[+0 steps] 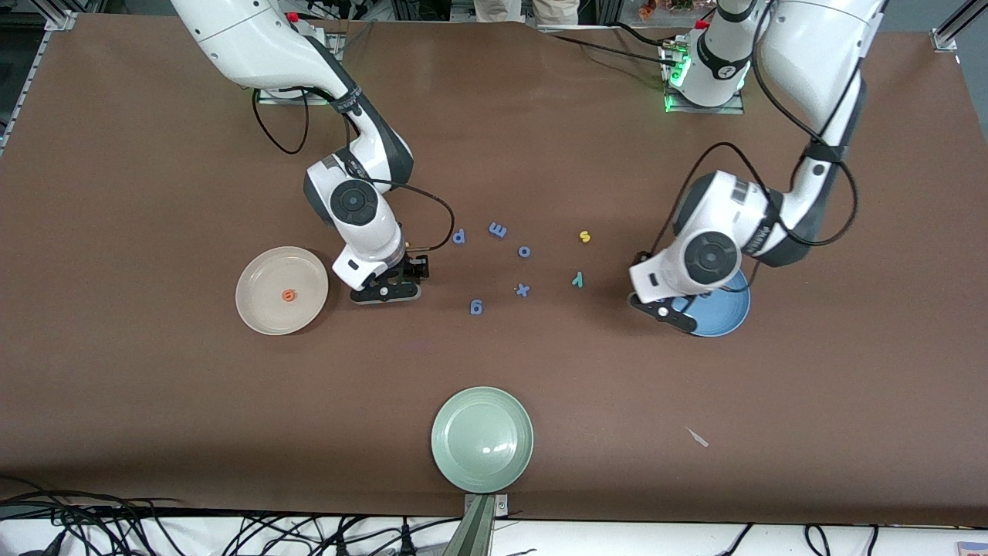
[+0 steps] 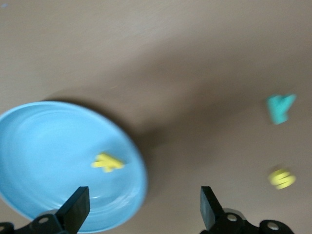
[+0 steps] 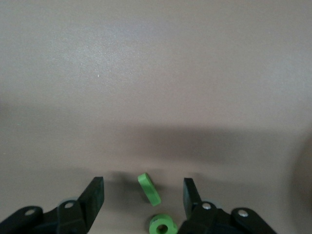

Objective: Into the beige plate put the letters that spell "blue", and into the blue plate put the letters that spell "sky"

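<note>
Left gripper (image 2: 141,212) hangs over the blue plate's (image 2: 29,141) rim, fingers wide apart, empty — yellow k (image 2: 107,163) lies in the plate. I see teal y (image 2: 280,107) and yellow s (image 2: 282,178) on the table nearby. Right gripper (image 3: 144,197), beside the beige plate (image 1: 262,309) holding the orange e (image 1: 287,295), straddles a green bar-like l (image 3: 149,188) — fingers apart, not touching.

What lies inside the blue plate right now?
A yellow k lies in the blue plate. In the front view the left gripper, open, and its arm cover much of the plate.
</note>
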You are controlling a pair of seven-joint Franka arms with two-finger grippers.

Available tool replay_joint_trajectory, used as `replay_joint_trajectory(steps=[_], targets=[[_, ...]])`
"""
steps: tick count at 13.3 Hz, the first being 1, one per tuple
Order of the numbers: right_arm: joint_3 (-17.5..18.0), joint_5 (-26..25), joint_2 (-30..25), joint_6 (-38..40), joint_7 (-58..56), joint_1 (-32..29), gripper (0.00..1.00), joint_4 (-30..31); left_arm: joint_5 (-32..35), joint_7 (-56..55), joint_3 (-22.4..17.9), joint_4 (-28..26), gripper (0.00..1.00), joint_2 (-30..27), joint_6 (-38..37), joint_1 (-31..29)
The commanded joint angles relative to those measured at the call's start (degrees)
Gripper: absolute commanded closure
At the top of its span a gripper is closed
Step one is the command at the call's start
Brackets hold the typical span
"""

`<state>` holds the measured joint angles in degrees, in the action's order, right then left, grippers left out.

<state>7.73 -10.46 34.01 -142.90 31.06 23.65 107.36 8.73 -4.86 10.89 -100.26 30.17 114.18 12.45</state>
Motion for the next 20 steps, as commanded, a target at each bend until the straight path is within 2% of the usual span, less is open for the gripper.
replay_joint_trajectory(steps=[1,2,5,11,12,13,14,15,16,17,18,20], targets=[[0.10,-2.02,2.02,-0.01,-0.30,0.79,0.30,-1.54,0.23,-15.03,-0.34,3.50,0.00,5.41,5.40,7.65],[0.10,-2.02,2.28,-0.19,-0.39,0.79,0.32,-1.37,0.32,-16.92,-0.34,3.15,0.00,6.99,10.14,8.29],[0.10,-2.02,3.07,-0.63,-0.39,0.44,0.40,-1.01,0.32,-17.20,-0.34,3.14,0.00,9.64,17.11,9.08],[-0.08,-2.02,2.64,-0.28,-1.79,-0.09,0.85,-0.66,0.23,-17.90,-0.34,1.12,0.02,10.35,17.57,9.00],[-0.25,-2.02,2.37,-0.10,-2.84,-0.18,0.92,-0.83,0.23,-17.82,-0.34,1.12,0.09,10.35,17.66,9.17],[-0.52,-2.02,2.02,0.16,-3.89,-0.53,0.92,-0.84,0.32,-17.90,-0.34,1.12,0.16,10.35,18.18,9.34],[-0.78,-1.94,1.59,1.12,-5.12,-0.97,0.93,-1.10,0.32,-17.90,-0.34,1.12,0.19,10.43,18.80,9.35],[-0.69,-1.50,1.15,3.57,-6.79,-1.84,0.93,-2.14,0.40,-17.03,-0.34,1.03,0.34,10.44,18.89,9.35],[-0.69,-1.50,0.79,8.55,-8.80,-2.89,0.93,-5.11,0.41,-16.94,-0.34,1.12,0.62,10.44,18.89,9.35],[-0.69,-1.32,0.88,14.43,-11.96,-3.86,0.93,-8.71,0.32,-17.02,-0.34,1.03,0.77,10.44,18.89,9.35],[-0.69,-1.15,0.88,19.01,-15.30,-4.57,0.93,-12.05,0.32,-17.02,-0.34,1.12,0.81,10.35,18.89,9.26],[-0.87,-1.14,0.70,23.79,-22.32,-6.93,0.93,-14.37,0.32,-17.02,-0.34,1.12,0.83,10.35,18.89,9.35]])
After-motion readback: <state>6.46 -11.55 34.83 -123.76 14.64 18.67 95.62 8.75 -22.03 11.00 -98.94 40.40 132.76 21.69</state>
